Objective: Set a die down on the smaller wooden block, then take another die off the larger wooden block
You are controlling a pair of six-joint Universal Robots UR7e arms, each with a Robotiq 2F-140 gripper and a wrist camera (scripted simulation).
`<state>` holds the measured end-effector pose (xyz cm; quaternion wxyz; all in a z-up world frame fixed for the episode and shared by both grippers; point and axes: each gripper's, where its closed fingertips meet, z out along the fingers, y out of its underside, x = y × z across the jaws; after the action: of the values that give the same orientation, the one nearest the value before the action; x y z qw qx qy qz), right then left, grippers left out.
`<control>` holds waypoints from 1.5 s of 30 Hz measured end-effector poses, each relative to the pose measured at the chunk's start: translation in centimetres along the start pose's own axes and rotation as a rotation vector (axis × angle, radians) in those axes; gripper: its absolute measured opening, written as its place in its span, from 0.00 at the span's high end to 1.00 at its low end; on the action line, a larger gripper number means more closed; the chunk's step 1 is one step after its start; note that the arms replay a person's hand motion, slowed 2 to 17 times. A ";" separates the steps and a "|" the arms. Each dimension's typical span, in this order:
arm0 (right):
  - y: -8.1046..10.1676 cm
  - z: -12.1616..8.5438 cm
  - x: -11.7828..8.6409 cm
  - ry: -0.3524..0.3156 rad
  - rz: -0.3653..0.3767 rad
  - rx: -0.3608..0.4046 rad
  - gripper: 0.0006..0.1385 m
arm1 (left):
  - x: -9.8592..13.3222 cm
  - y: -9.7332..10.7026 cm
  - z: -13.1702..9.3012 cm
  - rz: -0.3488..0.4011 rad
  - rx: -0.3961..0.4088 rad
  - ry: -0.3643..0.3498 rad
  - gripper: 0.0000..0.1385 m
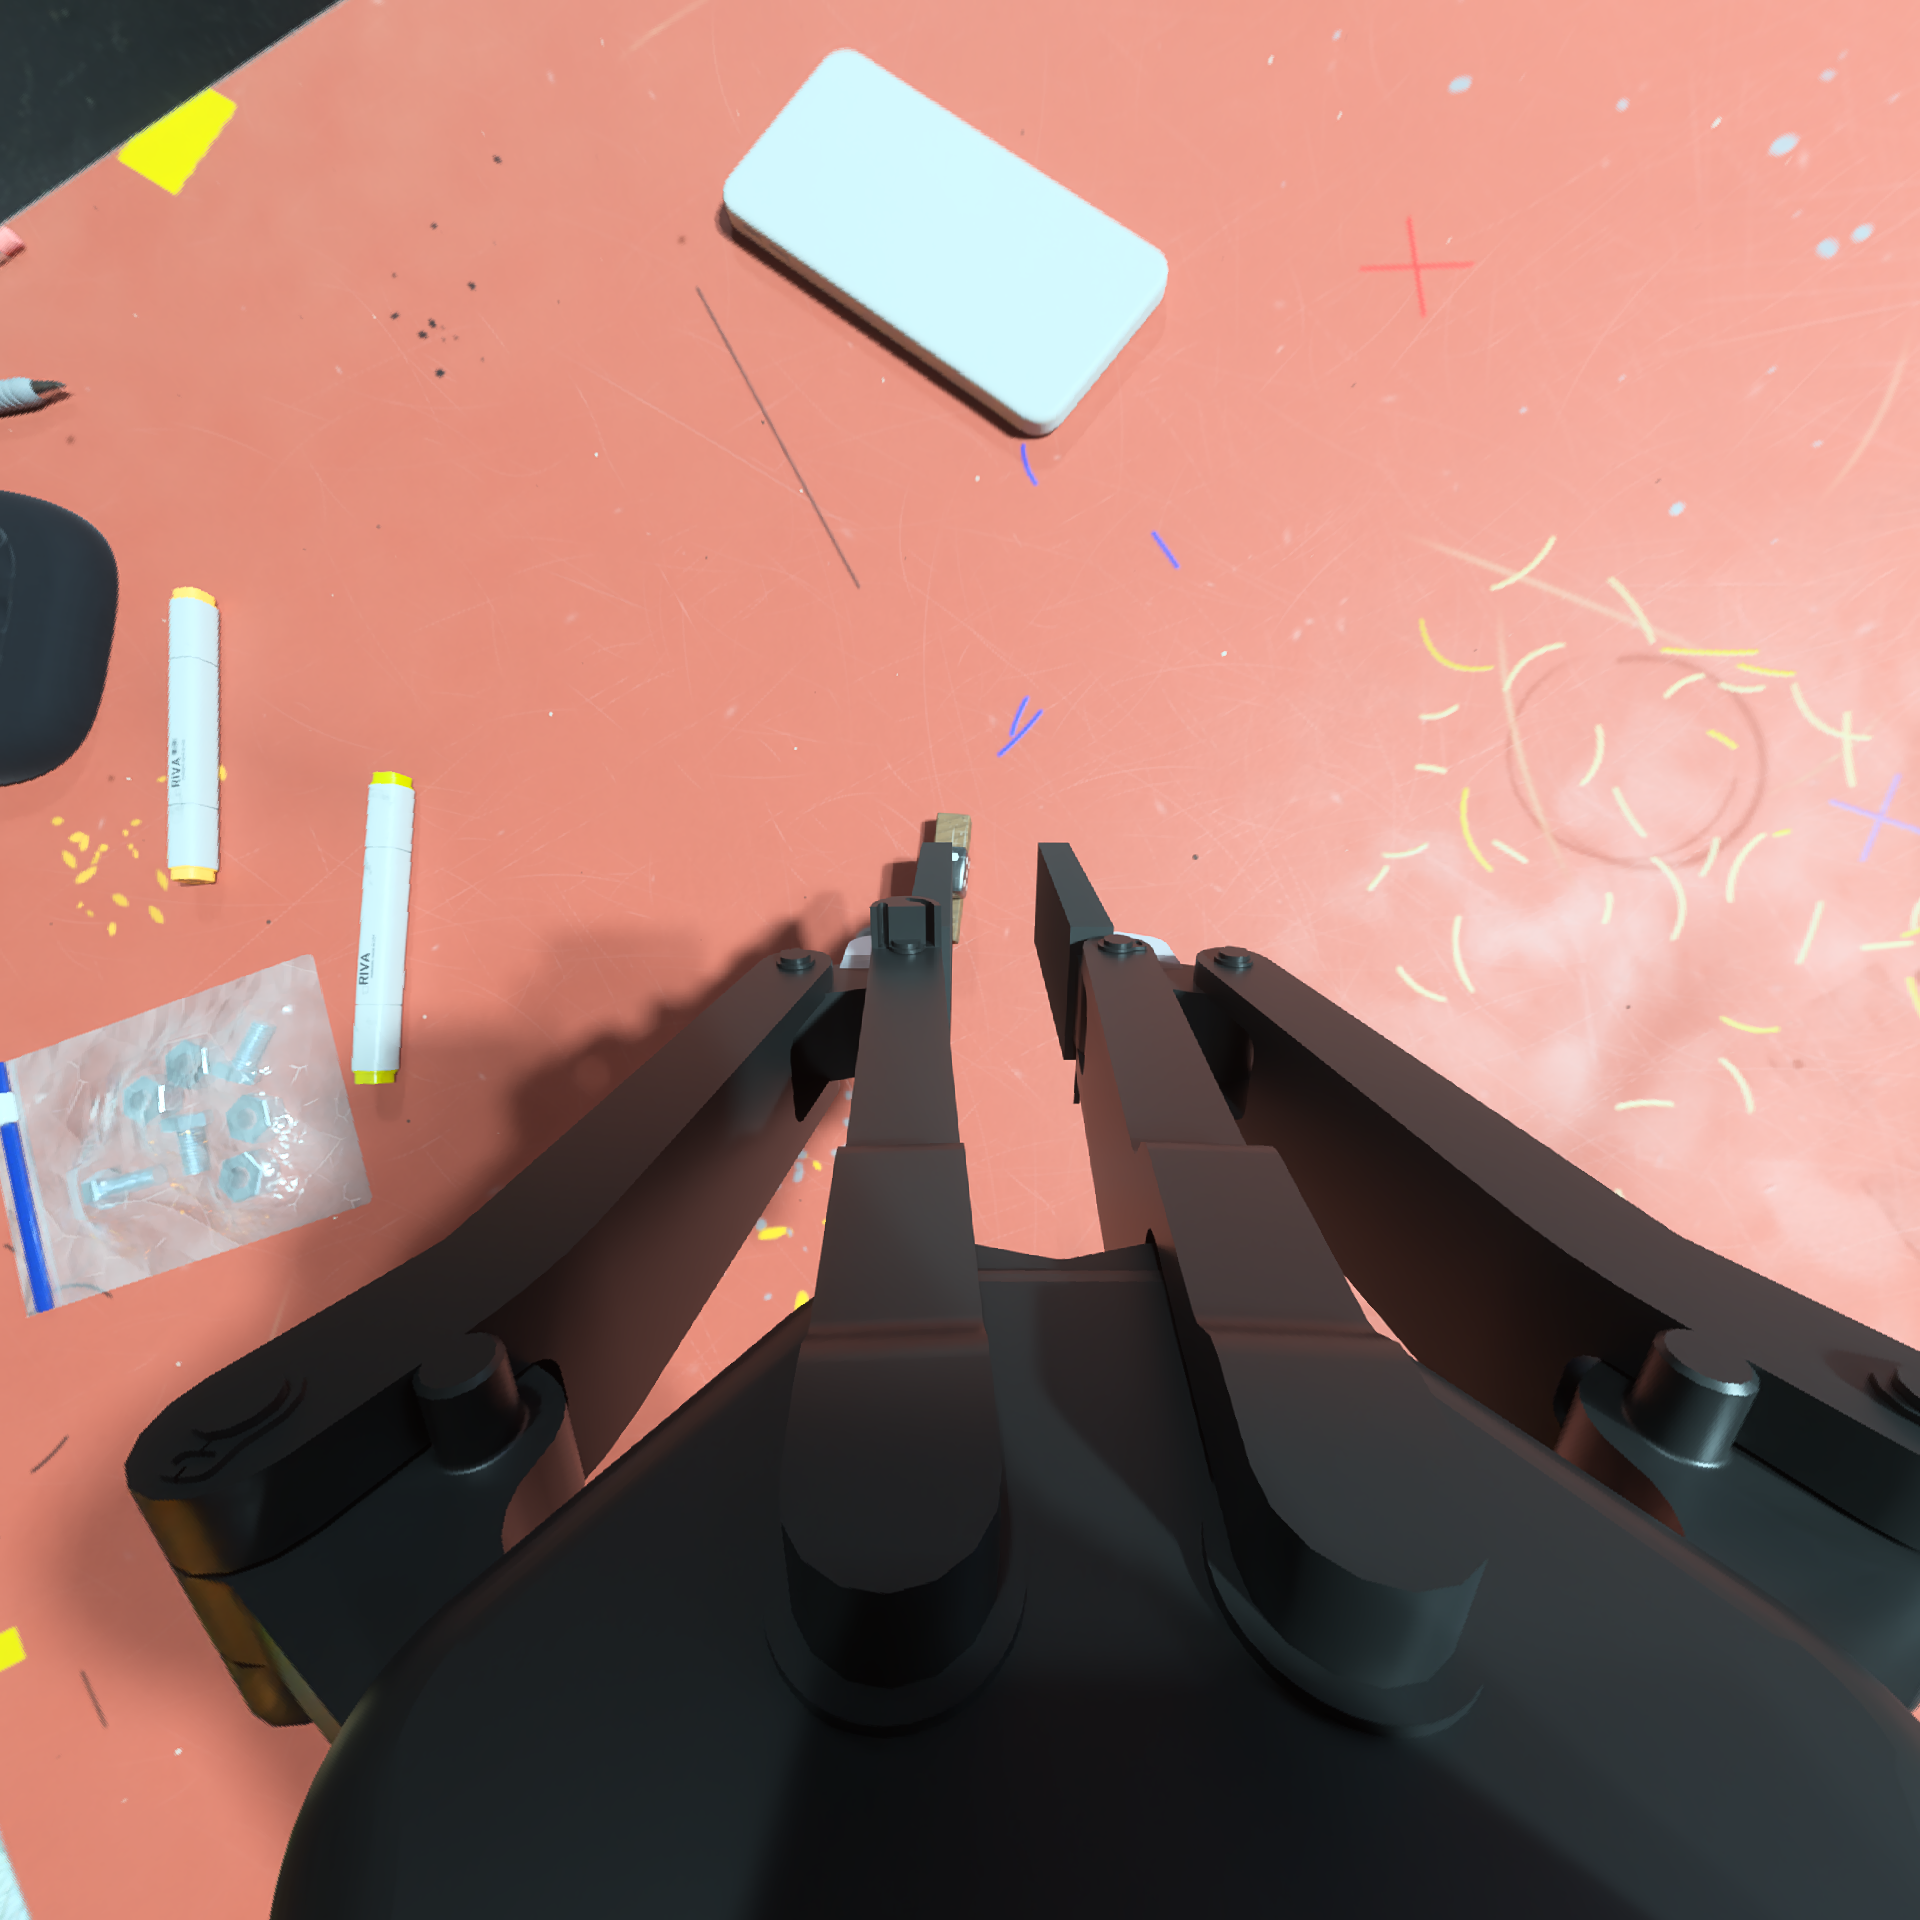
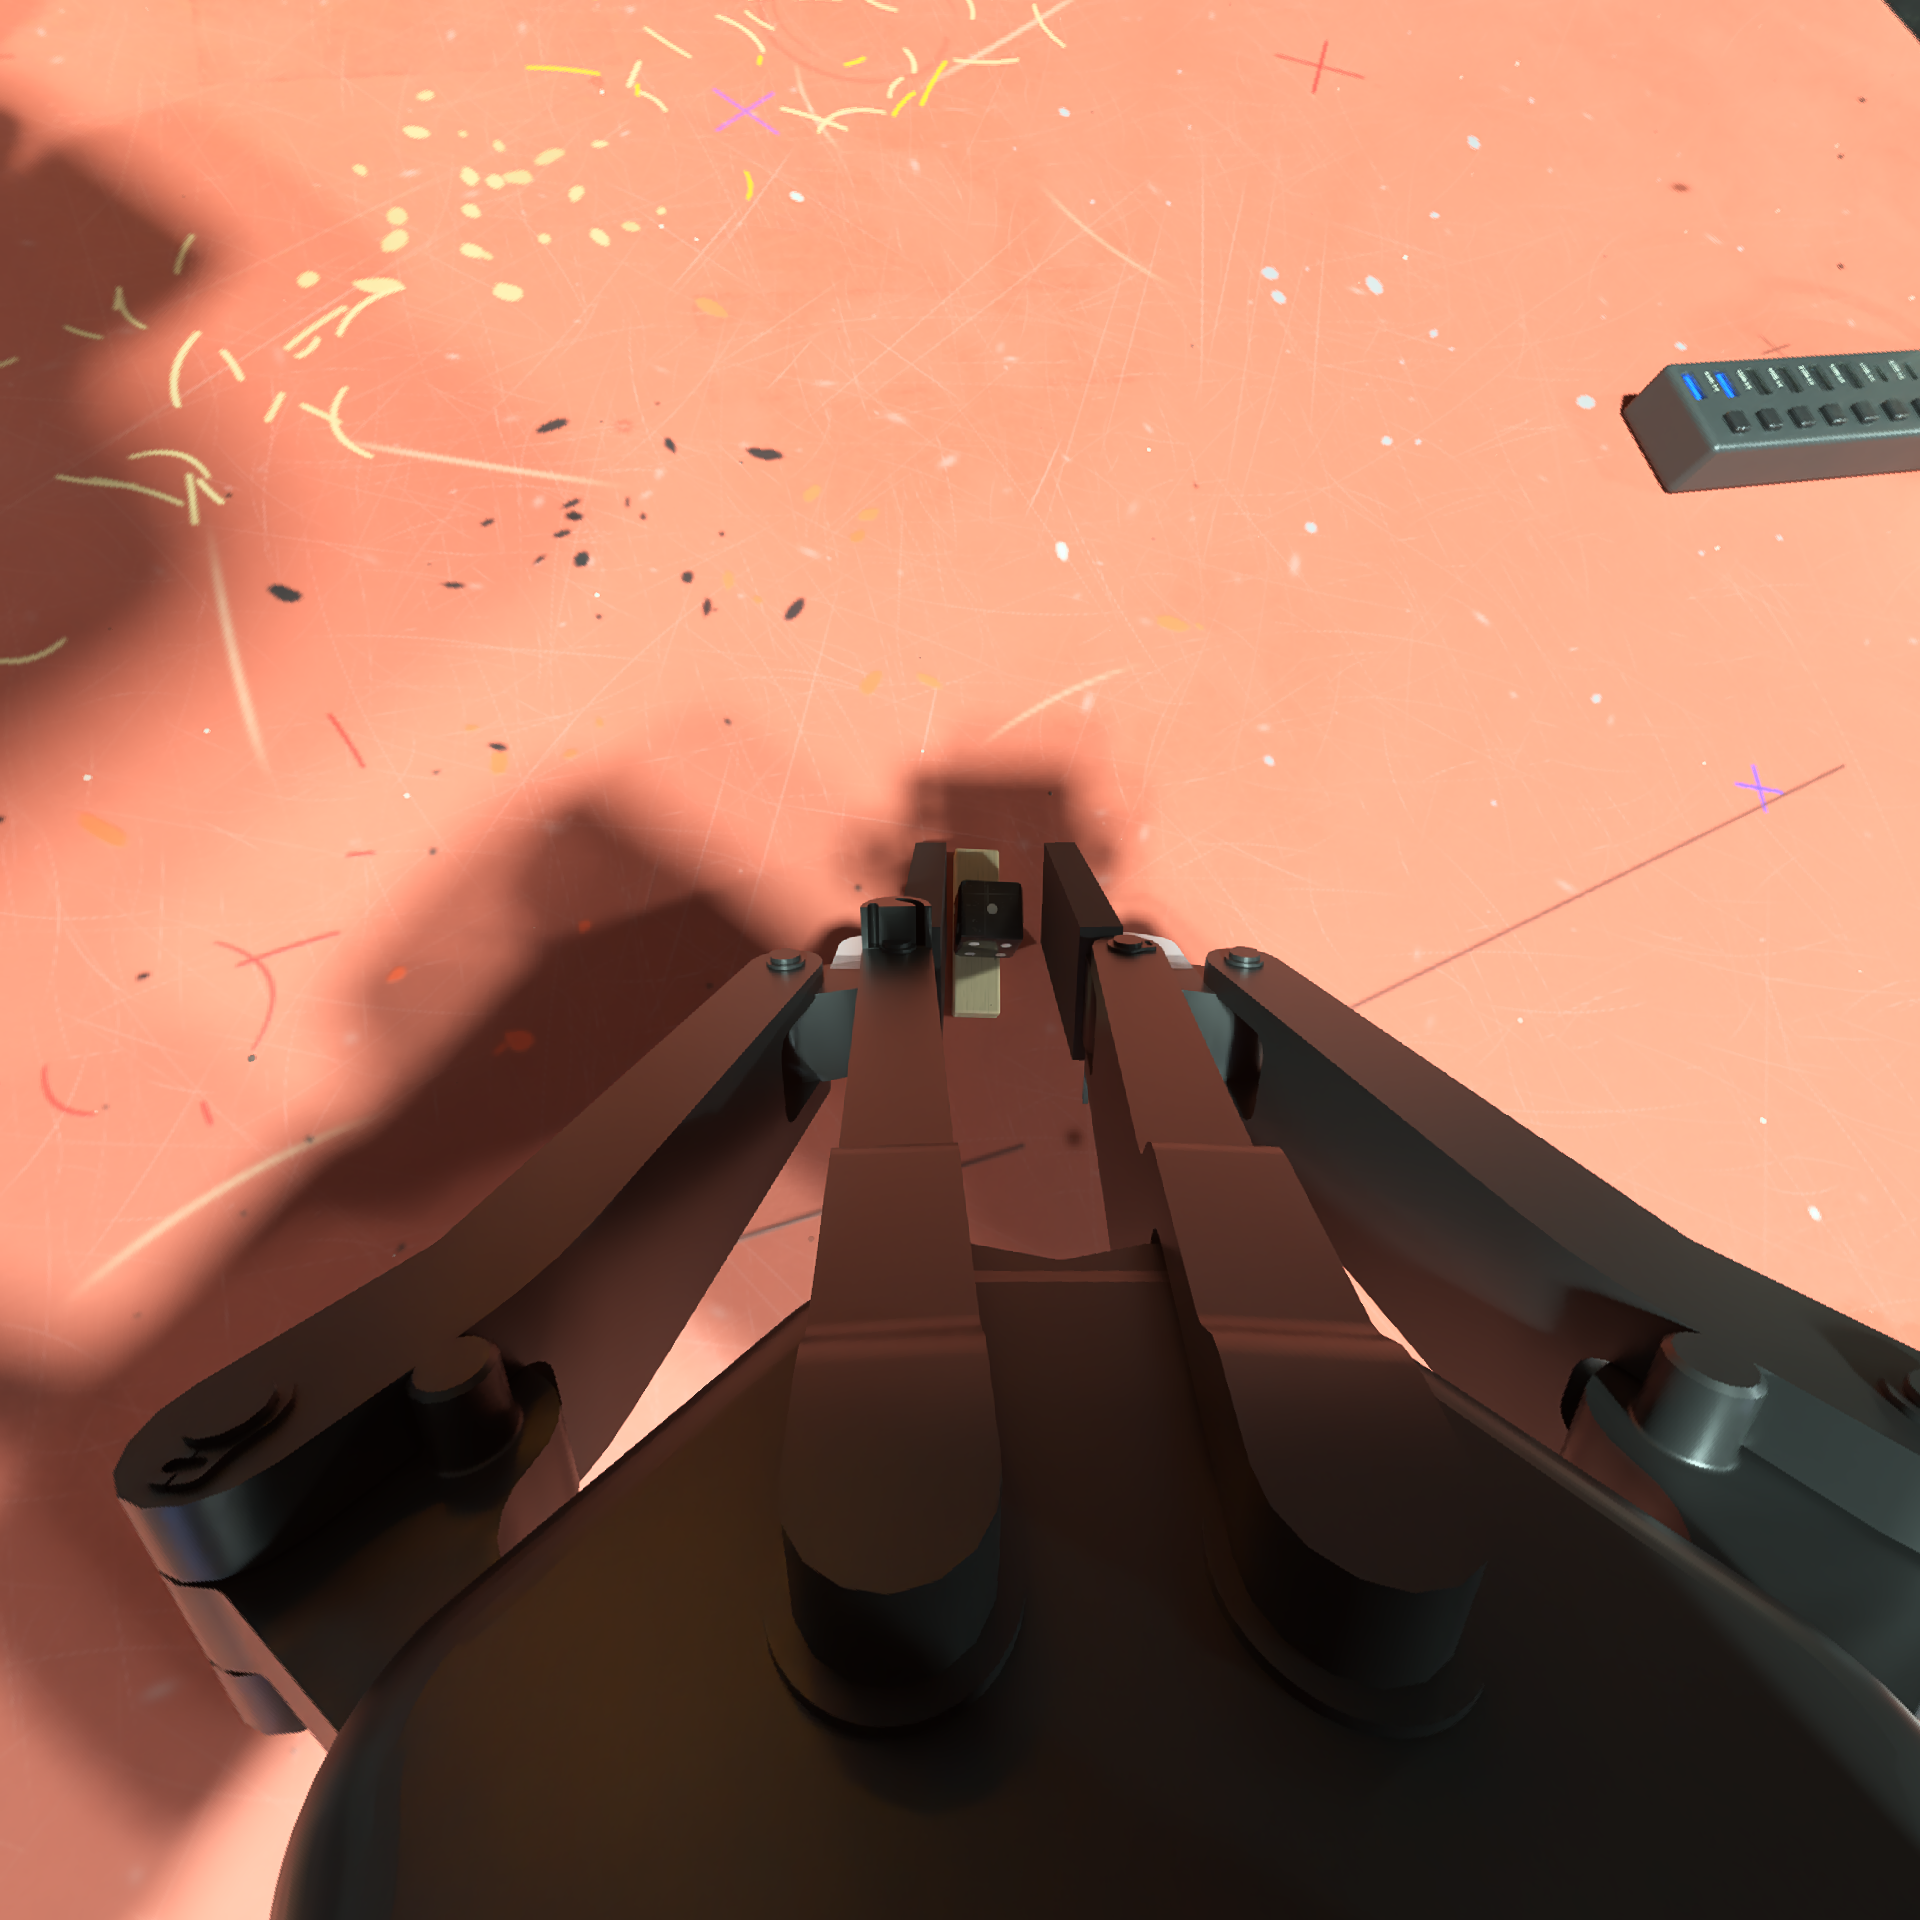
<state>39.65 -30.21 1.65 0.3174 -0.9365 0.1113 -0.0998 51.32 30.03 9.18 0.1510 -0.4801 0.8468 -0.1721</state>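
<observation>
Black die (image 2: pixel 989 914) on wooden block (image 2: pixel 977 987) sits between right jaws.

I count two markers: one orange-capped marker (image 1: pixel 193 736) and one yellow-capped marker (image 1: pixel 382 928). I count one bag of bolts (image 1: pixel 182 1127), one white slab (image 1: pixel 943 239), one grey hub (image 2: pixel 1782 418), two wooden blocks (image 1: pixel 958 844) (image 2: pixel 977 982), and two dice.
</observation>
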 end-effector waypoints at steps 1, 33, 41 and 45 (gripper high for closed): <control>0.0 0.0 0.0 0.000 -0.001 -0.001 0.82 | -0.1 0.1 0.3 0.005 -0.011 -0.002 0.84; -0.5 -1.2 0.2 0.020 0.048 0.053 0.81 | -1.4 0.7 6.4 0.123 -0.240 0.010 0.81; -0.5 -1.4 0.2 0.028 0.051 0.057 0.81 | -1.5 1.2 7.1 0.122 -0.292 0.005 0.85; -0.6 -1.5 0.2 0.032 0.051 0.062 0.81 | -1.6 1.1 7.2 0.117 -0.296 -0.005 0.88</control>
<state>39.53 -30.61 3.23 0.3468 -0.9213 0.1372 -0.1097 54.28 30.91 2.37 0.0905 -0.4473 0.8891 -0.0350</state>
